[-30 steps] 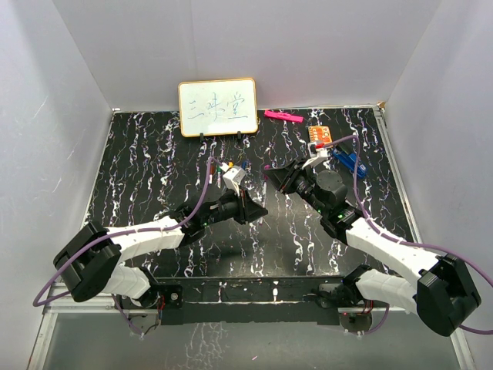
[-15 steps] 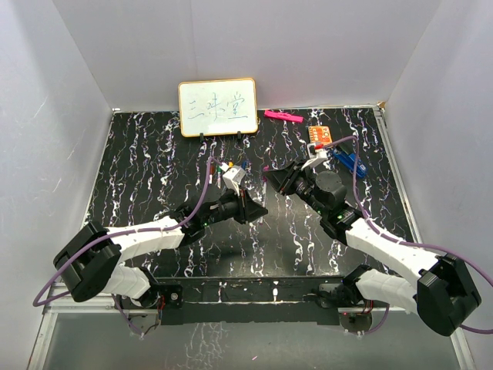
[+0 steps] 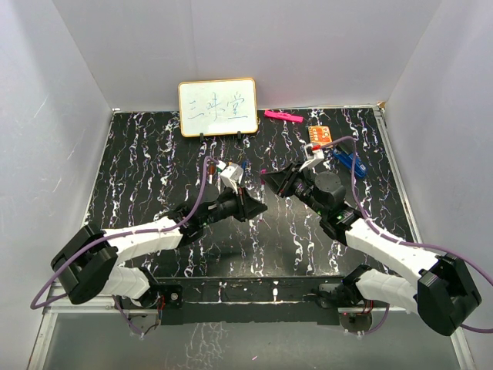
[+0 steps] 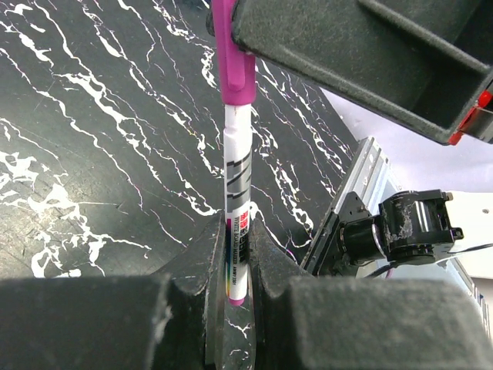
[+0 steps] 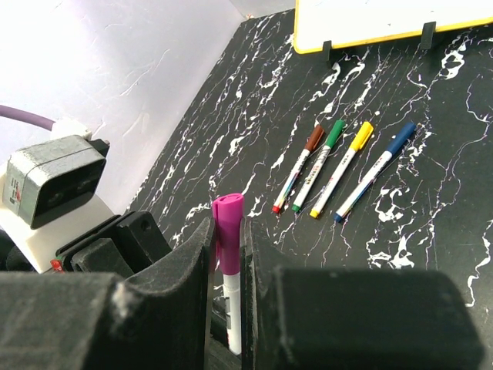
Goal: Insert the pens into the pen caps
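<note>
Thin white marker pen w/ purple end (image 4: pixel 237 193) is held up off the black white-veined tabletop (image 3: pixel 139 169), abt table centre, between the 2 arms. L gripper (image 4: pixel 234 266) is clamped on the pen's lower barrel, fingers tight on either side, w/ the purple butt end showing between them. R gripper (image 5: pixel 228 245) is closed on the short purple plastic cap (image 5: pixel 228 216), which sits over the pen's other end. Cap & barrel are in line and touching. How deep the cap is seated: can't tell. In top view R gripper is at approx 1 o'clock of L gripper, tips close together.

4 more thin white pens lie flat side by side at approx 11 o'clock of table centre, each w/ a cap on: red-brown-capped pen (image 5: pixel 295 173), green-capped pen (image 5: pixel 316 168), yellow-capped pen (image 5: pixel 340 171), blue-capped pen (image 5: pixel 373 173). They fan out slightly, capped ends toward the back. The red-brown & green ones are almost touching.

Yellow-framed whiteboard w/ handwriting (image 3: pixel 218 107) stands upright at 12 o'clock, by the back wall. Thick pink marker (image 3: pixel 282 116) lies at 1 o'clock near the back edge. Small orange board (image 3: pixel 319 135) is at 1–2 o'clock. Blue clip-like object (image 3: pixel 348 159) is near it, at 2 o'clock.
</note>
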Robot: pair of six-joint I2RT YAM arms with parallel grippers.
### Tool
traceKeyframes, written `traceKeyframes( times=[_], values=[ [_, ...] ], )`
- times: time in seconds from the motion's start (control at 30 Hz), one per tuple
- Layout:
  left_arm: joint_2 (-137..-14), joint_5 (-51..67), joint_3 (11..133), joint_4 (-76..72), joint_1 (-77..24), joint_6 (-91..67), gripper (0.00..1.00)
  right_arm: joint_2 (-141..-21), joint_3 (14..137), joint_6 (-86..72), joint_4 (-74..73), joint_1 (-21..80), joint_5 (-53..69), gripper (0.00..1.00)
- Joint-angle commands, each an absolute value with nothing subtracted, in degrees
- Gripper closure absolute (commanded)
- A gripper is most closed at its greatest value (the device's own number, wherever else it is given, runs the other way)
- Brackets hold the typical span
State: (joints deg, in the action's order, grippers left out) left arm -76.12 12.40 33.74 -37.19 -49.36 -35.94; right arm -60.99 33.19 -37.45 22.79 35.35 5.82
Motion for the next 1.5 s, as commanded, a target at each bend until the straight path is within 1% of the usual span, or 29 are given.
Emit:
traceKeyframes(
  times=[0.0,0.33,0.53,0.83,1.1,1.33,1.47],
  values=[
    [-74.17,10.14,34.07,-39.3,-49.64,-34.89,1.0,-60.6,34.4,-36.56,23.54,35.94,8.62,1.0],
    [-74.64,6.48,37.2,-37.51,-49.58,-33.77,1.0,-62.15,35.2,-34.56,18.5,37.02,12.46,1.0],
    [-75.0,4.61,38.44,-38.43,-49.38,-33.46,1.0,-64.05,36.46,-31.93,14.44,40.59,12.0,1.0],
    [-72.01,1.52,39.24,-39.76,-46.51,-32.53,1.0,-68.08,38.15,-30.77,6.75,47.17,2.45,1.0],
    [-68.53,1.13,39.65,-40.15,-43.9,-31.44,1.0,-71.09,36.92,-32.42,3.77,48.56,-1.43,1.0],
    [-68.34,2.2,40.13,-39.8,-42.38,-31.38,1.0,-73.21,37.0,-33.57,2.42,50.62,-4.8,1.0],
    [-69.25,3.49,40.16,-36.64,-42.36,-31.05,1.0,-72.38,38.24,-34.47,2.31,50.63,-8.49,1.0]
  ],
)
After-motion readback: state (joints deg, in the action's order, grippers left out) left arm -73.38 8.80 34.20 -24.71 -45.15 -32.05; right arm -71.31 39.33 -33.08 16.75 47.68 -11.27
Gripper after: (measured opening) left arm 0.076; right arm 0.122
